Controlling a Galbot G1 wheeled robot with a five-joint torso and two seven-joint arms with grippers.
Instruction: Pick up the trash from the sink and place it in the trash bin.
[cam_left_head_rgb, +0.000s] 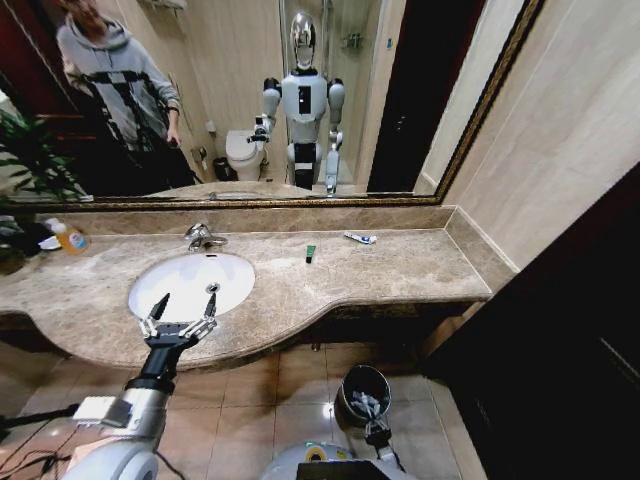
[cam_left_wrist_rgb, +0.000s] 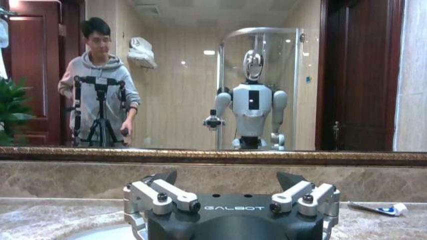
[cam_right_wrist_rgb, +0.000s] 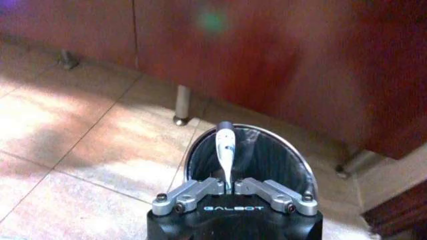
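The white oval sink (cam_left_head_rgb: 180, 275) is set in the beige marble counter. My left gripper (cam_left_head_rgb: 180, 316) hangs open over the basin's front rim; in the left wrist view the left gripper (cam_left_wrist_rgb: 227, 178) faces the mirror with nothing between its fingers. A small green piece (cam_left_head_rgb: 311, 253) and a blue-and-white packet (cam_left_head_rgb: 360, 238) lie on the counter right of the basin; the packet (cam_left_wrist_rgb: 379, 209) also shows near the backsplash. On the floor stands the dark trash bin (cam_left_head_rgb: 350, 385). My right gripper (cam_right_wrist_rgb: 228, 184) is shut on a white tube (cam_right_wrist_rgb: 225, 147), held over the bin's rim (cam_right_wrist_rgb: 293, 150).
A yellow-orange bottle (cam_left_head_rgb: 70, 238) stands at the counter's far left beside a plant (cam_left_head_rgb: 25, 160). The chrome faucet (cam_left_head_rgb: 200, 236) rises behind the basin. A big mirror (cam_left_head_rgb: 400, 100) covers the wall. A dark wooden panel (cam_left_head_rgb: 570, 340) closes off the right side.
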